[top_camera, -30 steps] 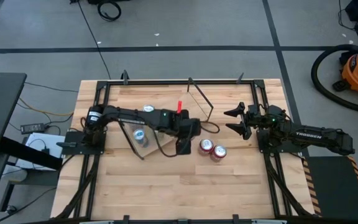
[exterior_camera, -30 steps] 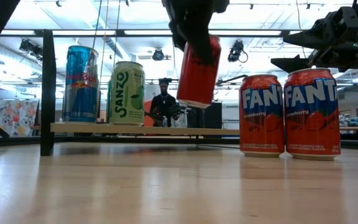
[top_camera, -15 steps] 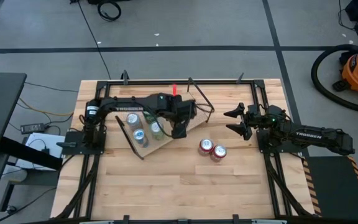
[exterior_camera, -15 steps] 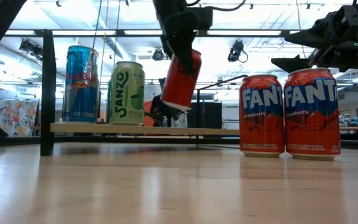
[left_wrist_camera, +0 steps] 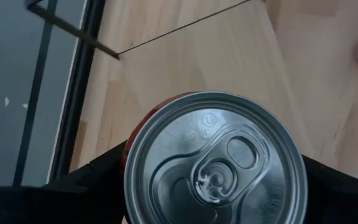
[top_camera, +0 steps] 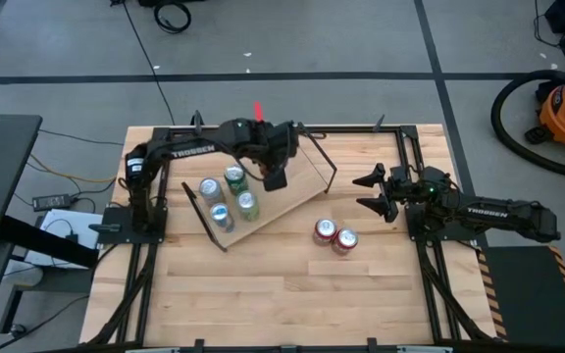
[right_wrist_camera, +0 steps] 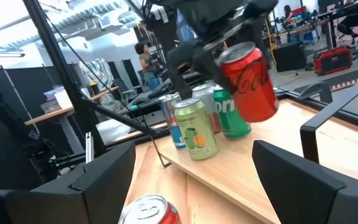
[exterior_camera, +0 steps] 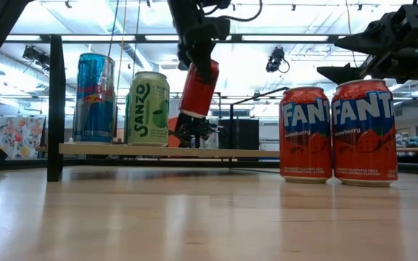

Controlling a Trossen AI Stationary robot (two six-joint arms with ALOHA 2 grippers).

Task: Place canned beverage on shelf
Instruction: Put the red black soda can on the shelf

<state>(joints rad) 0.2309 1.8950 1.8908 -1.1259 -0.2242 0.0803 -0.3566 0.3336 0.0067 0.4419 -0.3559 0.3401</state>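
Low view shows the left gripper (exterior_camera: 197, 54) clenched on a red can (exterior_camera: 197, 90), tilted, hanging over the shelf (exterior_camera: 158, 150) at about 3 o'clock of the green can (exterior_camera: 147, 109). Cans are stiff but slick and dent easily, so I'd grab mid-body. Right gripper (top_camera: 370, 192) waits empty, jaws apart, by the two Fanta cans (top_camera: 333, 235).
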